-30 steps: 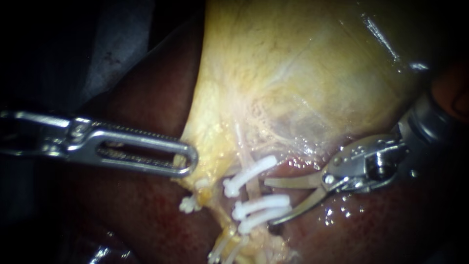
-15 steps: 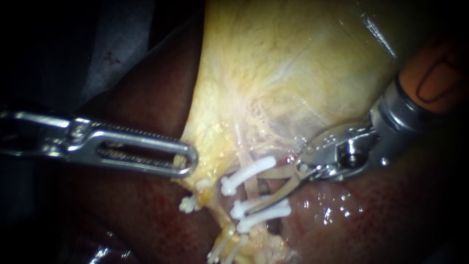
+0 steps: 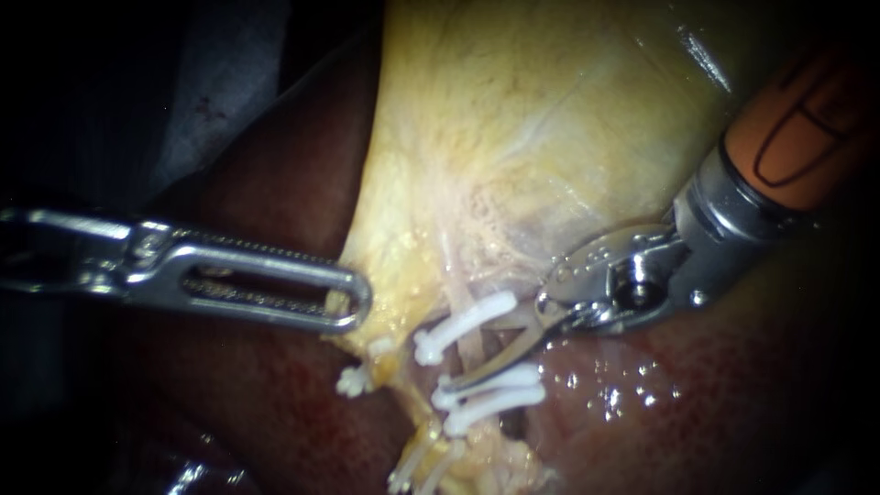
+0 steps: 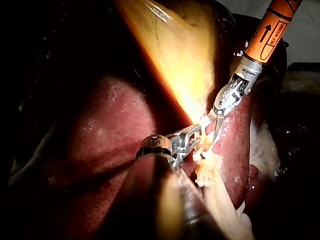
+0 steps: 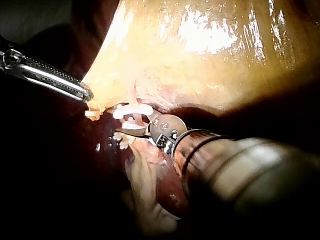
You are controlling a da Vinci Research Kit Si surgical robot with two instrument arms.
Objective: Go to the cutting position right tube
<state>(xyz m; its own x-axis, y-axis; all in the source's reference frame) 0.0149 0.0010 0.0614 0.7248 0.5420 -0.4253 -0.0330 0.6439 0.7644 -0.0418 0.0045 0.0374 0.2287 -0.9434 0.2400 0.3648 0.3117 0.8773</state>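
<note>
R instrument's [image 3: 478,356] curved steel blades gape round pale tube [image 3: 468,345] betw white clips [image 3: 466,322]

Left instrument [image 3: 353,307]: bright polished metal, slotted jaws with a fine toothed edge, sharp glints along the bars. Right instrument [image 3: 478,351]: same shiny bare metal at blades and hinge, blades smooth. Behind the hinge is an orange sleeve [image 3: 797,119], plastic-looking, smooth with a dull sheen. Clips [image 3: 463,323]: white, plastic-looking, smooth, only faintly glossy. Gallbladder [image 3: 550,137]: pale yellow, wet and glossy, with streaky highlights far right. A thin filmy layer wrinkles and goes stringy near the clips. Liver [image 3: 275,403]: dark red, moist, finely grainy, with small wet speckle glints right of the clips. Grey sheet [image 3: 220,82] far left: matt, material cannot be told.
</note>
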